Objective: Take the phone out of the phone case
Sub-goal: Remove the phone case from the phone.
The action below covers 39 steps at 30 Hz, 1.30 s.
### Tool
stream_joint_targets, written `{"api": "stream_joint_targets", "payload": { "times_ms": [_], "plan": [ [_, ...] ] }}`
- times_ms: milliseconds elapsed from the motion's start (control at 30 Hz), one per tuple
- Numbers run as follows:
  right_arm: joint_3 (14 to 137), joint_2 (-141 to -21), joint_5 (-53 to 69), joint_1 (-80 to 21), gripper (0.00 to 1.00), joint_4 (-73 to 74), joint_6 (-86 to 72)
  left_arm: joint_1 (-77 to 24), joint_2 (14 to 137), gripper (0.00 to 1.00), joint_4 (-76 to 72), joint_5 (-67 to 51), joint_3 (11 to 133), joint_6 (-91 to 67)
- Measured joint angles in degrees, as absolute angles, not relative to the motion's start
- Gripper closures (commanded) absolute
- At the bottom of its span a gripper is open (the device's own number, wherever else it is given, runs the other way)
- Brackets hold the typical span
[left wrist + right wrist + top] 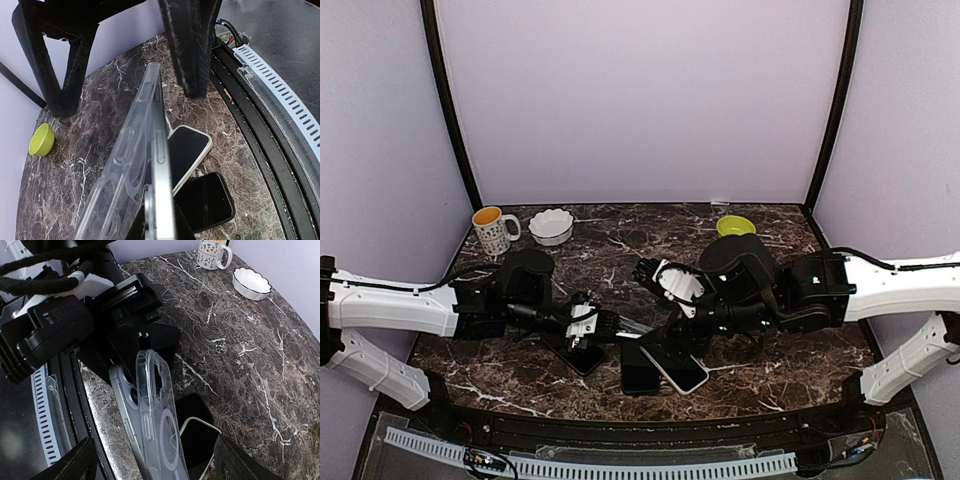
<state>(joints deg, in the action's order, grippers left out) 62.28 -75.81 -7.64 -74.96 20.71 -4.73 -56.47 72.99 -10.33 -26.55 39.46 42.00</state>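
Observation:
A silver phone point(159, 190) stands on edge above the table, and my left gripper point(159, 225) is shut on its near end. The clear phone case point(131, 150) is peeled away along one side and still hangs on the phone. From the right wrist, the case point(160, 425) lies in front of the phone's back point(120, 390), and the camera holes show. My right gripper point(155, 462) is open. Its fingers point(237, 460) stand wide on either side of the case's far end, apart from it. Seen from above, both grippers meet over the table's front middle point(630, 330).
Under the held phone lie a white-cased phone point(189, 147) and a black phone point(206, 200). A patterned mug point(492, 230) and a white bowl point(551, 227) stand at the back left. At the back right is a green bowl point(735, 225). A black rail point(260, 130) edges the table's front.

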Motion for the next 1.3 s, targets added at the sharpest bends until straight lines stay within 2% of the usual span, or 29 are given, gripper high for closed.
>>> {"api": "stream_joint_targets", "payload": {
  "times_ms": [733,1033,1300],
  "plan": [
    [65.7,-82.8,-7.7,-74.5,0.36,19.5,-1.3,-56.4,73.5,1.0,-9.0,-29.4,40.4,41.4],
    [66.8,-82.7,-4.1,-72.6,0.34,17.8,-1.0,-56.2,73.5,1.0,-8.5,-29.4,40.4,41.3],
    [67.5,-81.8,-2.5,-70.7,0.36,16.4,-1.7,-56.2,72.8,1.0,-7.9,-29.5,40.4,41.3]
  ]
}}
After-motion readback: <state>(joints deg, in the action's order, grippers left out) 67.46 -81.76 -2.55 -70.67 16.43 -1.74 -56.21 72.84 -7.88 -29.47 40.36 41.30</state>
